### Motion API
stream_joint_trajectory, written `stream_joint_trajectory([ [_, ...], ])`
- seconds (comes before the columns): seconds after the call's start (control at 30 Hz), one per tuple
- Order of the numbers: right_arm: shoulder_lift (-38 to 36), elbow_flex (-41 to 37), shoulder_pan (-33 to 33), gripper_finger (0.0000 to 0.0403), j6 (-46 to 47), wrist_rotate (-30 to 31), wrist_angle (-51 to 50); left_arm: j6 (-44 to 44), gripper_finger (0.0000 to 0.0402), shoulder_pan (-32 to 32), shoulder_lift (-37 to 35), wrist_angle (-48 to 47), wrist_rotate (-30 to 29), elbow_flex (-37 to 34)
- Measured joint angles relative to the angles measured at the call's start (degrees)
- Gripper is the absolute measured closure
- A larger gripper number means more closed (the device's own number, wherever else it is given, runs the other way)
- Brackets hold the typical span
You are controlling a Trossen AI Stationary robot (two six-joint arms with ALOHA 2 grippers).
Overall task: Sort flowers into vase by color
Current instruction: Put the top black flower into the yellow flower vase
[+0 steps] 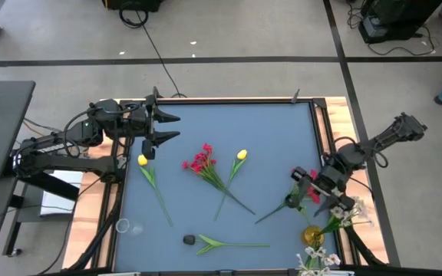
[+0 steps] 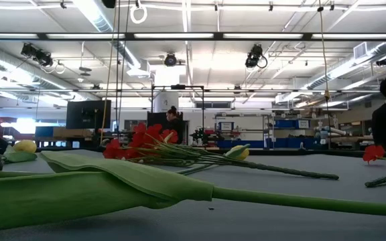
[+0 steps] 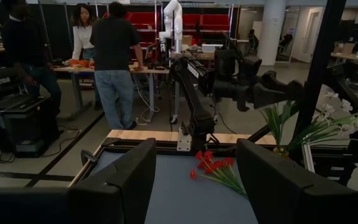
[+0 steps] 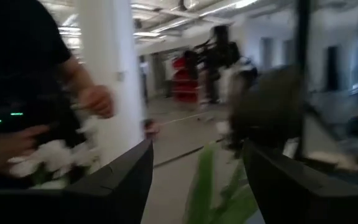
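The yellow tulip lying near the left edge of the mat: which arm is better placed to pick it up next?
Probably the left. The left gripper hangs open well above that yellow tulip, with nothing between them. The right gripper is across the mat, over a red flower near the vase.

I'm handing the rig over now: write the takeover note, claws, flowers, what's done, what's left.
Left claw: open, empty, at the mat's far left corner.
Right claw: at the right edge near the vases, beside a red flower; whether it grips the stem is unclear.
Done: white sprays stand in the yellow vase; more white blossoms at the near right edge.
Left on the mat: red cluster, two yellow tulips, dark bud.
A clear cup sits just inside the mat's left edge.
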Motion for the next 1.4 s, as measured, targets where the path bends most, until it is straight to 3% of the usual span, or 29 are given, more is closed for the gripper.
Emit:
stream_joint_trajectory([
  [0.17, 0.02, 0.02, -0.80, 0.0148, 5.64, -12.66, -8.04, 0.00, 0.0175, 0.01, 0.01, -0.01, 0.01, 0.00],
  [0.43, -0.45, 0.01, -0.80, 0.0148, 6.98, -14.46, -10.15, 0.00, 0.0175, 0.01, -0.01, -0.01, 0.01, 0.00],
  [0.63, -2.11, 0.00, -0.85, 0.0148, 4.38, -9.78, -5.75, 0.02, 0.0175, 0.01, -0.01, -0.01, -0.01, 0.00],
  [0.9, -3.52, 0.04, -4.67, 0.0148, -1.13, 13.56, -1.53, 0.00, 0.0175, 0.01, 0.00, -0.01, 0.00, 0.00],
  [1.1, -0.75, 4.15, -9.06, 0.0149, -3.71, 27.56, -8.61, 0.00, 0.0175, 0.01, -0.01, -0.01, -0.01, 0.00],
  [1.23, 5.12, 10.57, -13.99, 0.0149, -0.93, 25.54, -22.86, 0.00, 0.0175, 0.01, 0.01, -0.01, -0.01, 0.00],
  [1.4, 16.50, 18.42, -21.46, 0.0149, 5.41, 14.60, -40.57, 0.00, 0.0175, 0.01, -0.01, -0.01, 0.00, 0.00],
])
